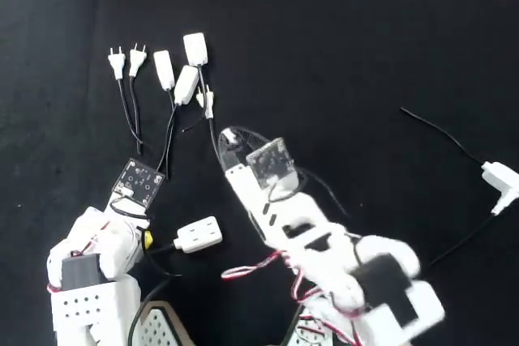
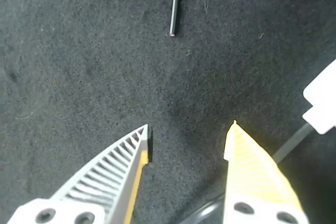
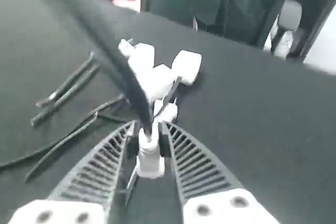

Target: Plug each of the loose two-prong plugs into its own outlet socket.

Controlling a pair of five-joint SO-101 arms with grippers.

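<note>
Right gripper [image 3: 148, 127]: clamped on a small white plug on a black cord [image 3: 148, 158], near the cluster of white outlet sockets [image 3: 157, 74]
Left gripper [image 2: 189, 129]: fingers apart, nothing between them, over the black cloth table [image 2: 79, 66]
White socket block [image 2: 323, 100]: just beside the left gripper
Loose white two-prong plugs [image 1: 117, 62]: three, two side by side beside the cluster, one at its near edge

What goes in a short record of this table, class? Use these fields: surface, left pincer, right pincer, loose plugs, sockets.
surface: black cloth
left pincer: open, over bare cloth, holding nothing
right pincer: shut on a white plug with a black cable
loose plugs: three two-prong plugs, two side by side and one by the sockets, unplugged
sockets: cluster of white sockets ahead of the right pincer; one white socket by the left arm
</note>
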